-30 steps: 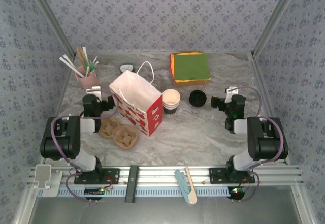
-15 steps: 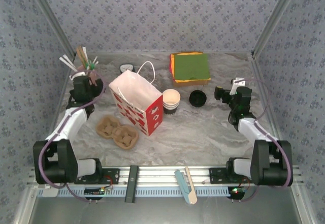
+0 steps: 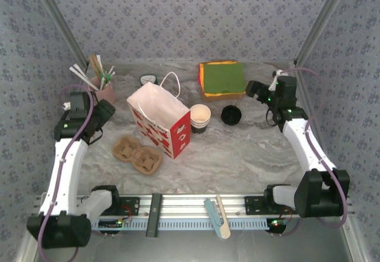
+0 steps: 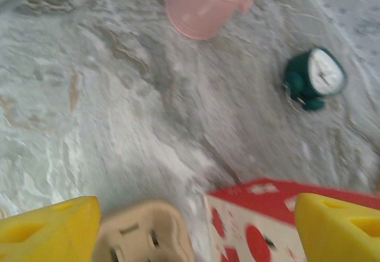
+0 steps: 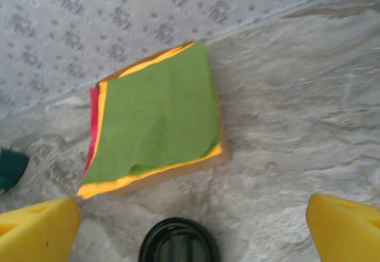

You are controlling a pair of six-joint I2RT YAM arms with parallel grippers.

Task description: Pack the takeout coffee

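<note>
On the marbled grey surface (image 3: 237, 155), the red-and-white paper bag (image 3: 160, 122) is standing open, the white-rimmed dark paper cup (image 3: 200, 118) just beside it. The round black plastic lid (image 3: 231, 115) is sitting ahead of the nearer right gripper (image 3: 254, 90), lining up with its wide-spread jaws, while the left gripper (image 3: 105, 112) is hovering on the bag's far side, jaws slightly less wide

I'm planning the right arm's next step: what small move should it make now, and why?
Probably ease the right gripper down toward the black lid: its fingers are spread wide and empty, and the right wrist view frames the lid between them.
</note>
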